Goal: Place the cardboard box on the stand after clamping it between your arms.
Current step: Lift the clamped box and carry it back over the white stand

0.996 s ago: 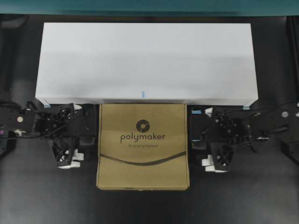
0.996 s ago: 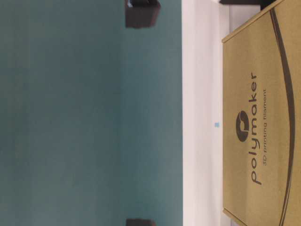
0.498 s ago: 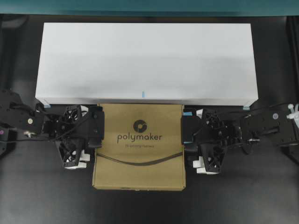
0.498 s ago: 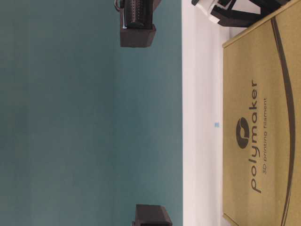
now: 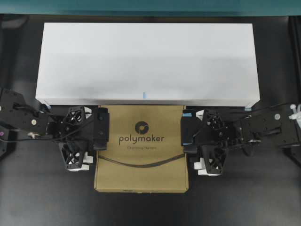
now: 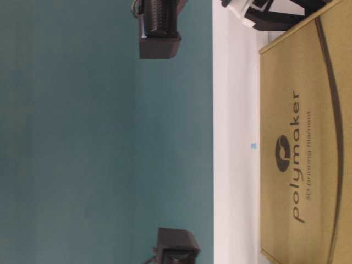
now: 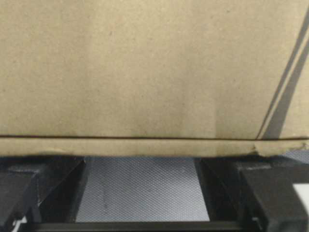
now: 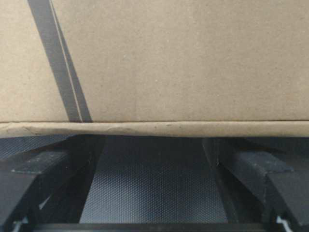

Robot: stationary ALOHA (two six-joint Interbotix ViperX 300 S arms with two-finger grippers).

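Now that both arms have closed in from where they stood 1 second ago, I have the cardboard box squeezed between the spread-fingered left gripper and right gripper. It sits just short of the stand, so lifting comes next.

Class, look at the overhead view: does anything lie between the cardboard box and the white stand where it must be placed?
Nothing visible does. The cardboard box sits directly against the front edge of the stand, whose top shows bare white.
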